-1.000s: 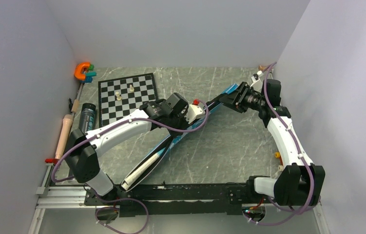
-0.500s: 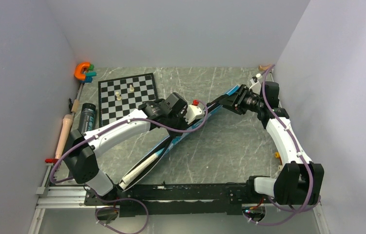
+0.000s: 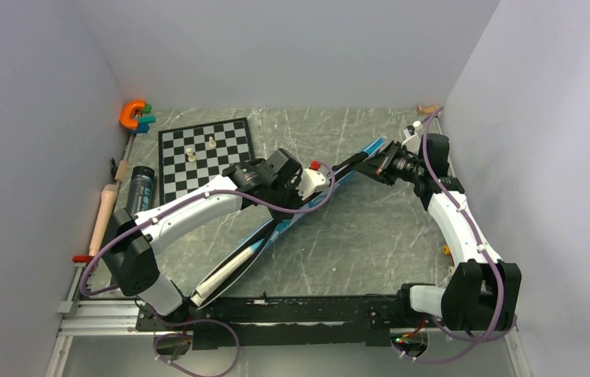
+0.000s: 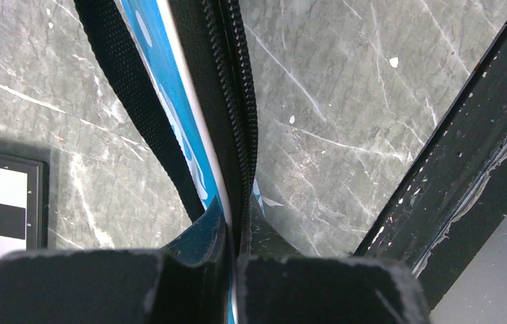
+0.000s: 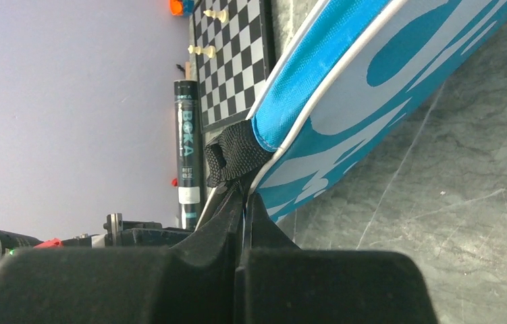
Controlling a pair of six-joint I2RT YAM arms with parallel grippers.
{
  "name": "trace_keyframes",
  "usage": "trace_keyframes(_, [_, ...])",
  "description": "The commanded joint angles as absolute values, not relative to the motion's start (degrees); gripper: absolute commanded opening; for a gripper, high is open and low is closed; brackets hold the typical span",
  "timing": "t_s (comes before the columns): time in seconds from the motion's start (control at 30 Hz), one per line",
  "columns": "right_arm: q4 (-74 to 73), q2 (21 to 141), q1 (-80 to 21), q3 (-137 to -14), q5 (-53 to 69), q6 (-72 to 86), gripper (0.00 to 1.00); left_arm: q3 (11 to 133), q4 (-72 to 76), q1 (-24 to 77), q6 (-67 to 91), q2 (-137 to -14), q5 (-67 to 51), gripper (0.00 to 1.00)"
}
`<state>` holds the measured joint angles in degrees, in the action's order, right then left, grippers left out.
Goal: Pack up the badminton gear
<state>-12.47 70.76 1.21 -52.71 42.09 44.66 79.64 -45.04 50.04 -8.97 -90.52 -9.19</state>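
Top external: left tool point(image 3: 327, 179), right tool point(image 3: 363, 163) clenched on edges of blue bag point(image 3: 273, 233), wall point(image 3: 527, 157) near.

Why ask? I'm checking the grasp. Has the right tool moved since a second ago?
Yes. The right tool edged slightly down, shutting on the blue bag.

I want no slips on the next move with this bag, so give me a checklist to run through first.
1. Left gripper shut on the blue bag at its edge: ok.
2. Right gripper shut on the bag's end, beside the black tab: ok.
3. Black tube packed: not ok, it lies outside the bag by the left wall.
4. Zipper closed along the bag: cannot tell.
5. Shuttlecocks inside: cannot tell, none in view.
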Motion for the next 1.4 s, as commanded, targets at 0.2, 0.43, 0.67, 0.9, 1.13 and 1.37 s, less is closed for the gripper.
trace_keyframes(0.2, [-8.09, 66.75, -3.72, -49.95, 42.74, 48.75, 0.00, 82.97, -40.74, 49.89, -9.28, -88.63, -7.81, 0.00])
trace_keyframes(0.43, [-6.43, 65.66, -11.34, -48.87, 40.39, 52.18, 0.00, 83.14, -40.69, 49.94, -9.11, -89.12, -7.31, 0.00])
trace_keyframes(0.67, [-13.53, 63.98, -12.18, -50.56, 37.41, 48.85, 0.00, 83.01, -40.39, 49.93, -8.69, -88.99, -6.41, 0.00])
trace_keyframes(0.9, [-18.33, 63.43, -8.22, -52.58, 37.55, 46.30, 0.13, 82.22, -40.05, 49.89, -8.53, -88.53, -6.04, 0.00])
trace_keyframes(1.13, [-20.30, 61.82, -4.44, -52.60, 38.79, 45.53, 0.38, 81.31, -39.73, 49.92, -8.58, -88.17, -6.28, 0.00])
trace_keyframes(1.37, [-20.38, 62.57, -3.79, -53.62, 39.29, 45.17, 0.43, 81.93, -40.39, 49.91, -8.89, -88.09, -6.59, 0.00])
